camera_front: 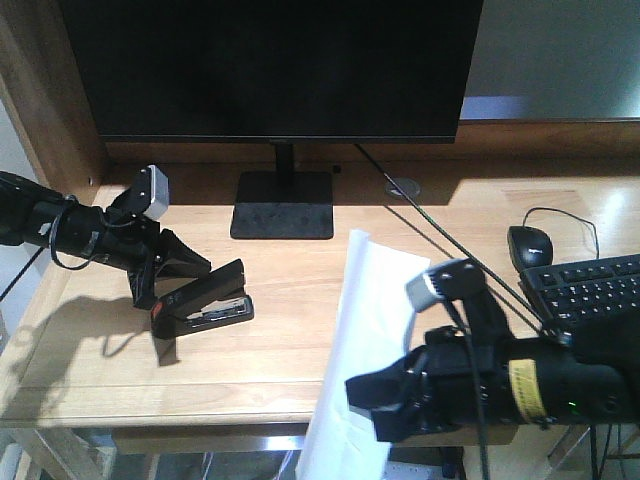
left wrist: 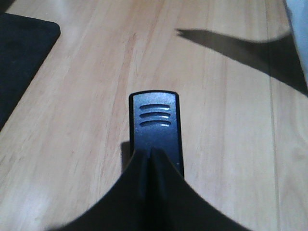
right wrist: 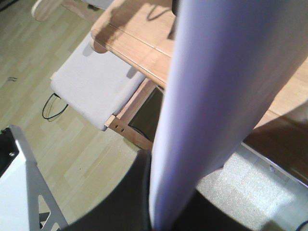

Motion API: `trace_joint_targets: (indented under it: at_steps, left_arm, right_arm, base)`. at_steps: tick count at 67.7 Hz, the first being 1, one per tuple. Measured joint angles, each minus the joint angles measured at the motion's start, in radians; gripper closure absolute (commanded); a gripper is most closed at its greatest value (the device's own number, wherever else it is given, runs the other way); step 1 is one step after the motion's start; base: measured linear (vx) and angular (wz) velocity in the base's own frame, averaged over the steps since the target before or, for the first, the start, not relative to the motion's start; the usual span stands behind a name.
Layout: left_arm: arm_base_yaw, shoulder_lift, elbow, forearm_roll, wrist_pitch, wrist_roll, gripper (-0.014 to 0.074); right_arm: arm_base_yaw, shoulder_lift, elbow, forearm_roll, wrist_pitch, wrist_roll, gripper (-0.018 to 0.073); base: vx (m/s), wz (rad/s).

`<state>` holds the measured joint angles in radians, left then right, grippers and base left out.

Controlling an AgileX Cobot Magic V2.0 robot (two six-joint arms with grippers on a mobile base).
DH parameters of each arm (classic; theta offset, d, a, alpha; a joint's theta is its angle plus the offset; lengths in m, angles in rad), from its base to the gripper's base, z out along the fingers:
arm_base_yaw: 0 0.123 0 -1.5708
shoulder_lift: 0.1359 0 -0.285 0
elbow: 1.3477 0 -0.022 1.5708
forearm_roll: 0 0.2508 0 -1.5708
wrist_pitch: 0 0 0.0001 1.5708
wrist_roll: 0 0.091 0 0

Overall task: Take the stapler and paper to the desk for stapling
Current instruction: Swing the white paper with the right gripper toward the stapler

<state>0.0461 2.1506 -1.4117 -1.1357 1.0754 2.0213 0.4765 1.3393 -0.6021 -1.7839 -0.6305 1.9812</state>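
Exterior front-facing view: the left gripper (camera_front: 168, 278) reaches in from the left over the desk (camera_front: 290, 345). It holds the stapler (camera_front: 205, 305) in front and to the left of the monitor stand (camera_front: 283, 205). The stapler is tilted, with its orange-red end low toward the arm and its 2 arms parted. Whether its base touches the wood cannot be told.

Left wrist-mounted view: the 2 fingers (left wrist: 120, 202) meet in a point, closed on the near end of the stapler. The grooved top of the stapler faces the camera.

At the desk's front edge, right of centre, the right gripper (camera_front: 378, 398) is closed on the lower part of the paper (camera_front: 368, 320). The sheet stands nearly upright and is curled along its length, with its top corner over the desk. Its lower end hangs below the desk edge.

Right wrist-mounted view: the sheet rises from between the dark fingers (right wrist: 120, 207) and crosses in front of the desk edge.

A monitor (camera_front: 270, 65) stands at the rear. A mouse (camera_front: 531, 246) and a keyboard (camera_front: 590, 285) lie at the right, well apart from the stapler.
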Motion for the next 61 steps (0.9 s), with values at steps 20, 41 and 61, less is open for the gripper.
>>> trace_joint_targets:
  at_steps: [20, 41, 61]
  left_arm:
    - [0.0, 0.0, 0.0, 0.0, 0.0, 0.0, 0.0603]
    - [-0.001, 0.0, 0.0, 0.001, 0.0, 0.0, 0.0603]
    - [-0.001, 0.0, 0.0, 0.001, 0.0, 0.0, 0.0603]
  right_arm:
    - [0.067, 0.196, -0.157, 0.004, 0.022, 0.049, 0.0564]
    - [0.067, 0.263, -0.204, 0.008, 0.038, 0.099, 0.0564]
    - [0.067, 0.247, -0.327, 0.004, -0.167, 0.11, 0.0564]
  base:
    - [0.0, 0.0]
    - [0.0, 0.0]
    - [0.0, 0.0]
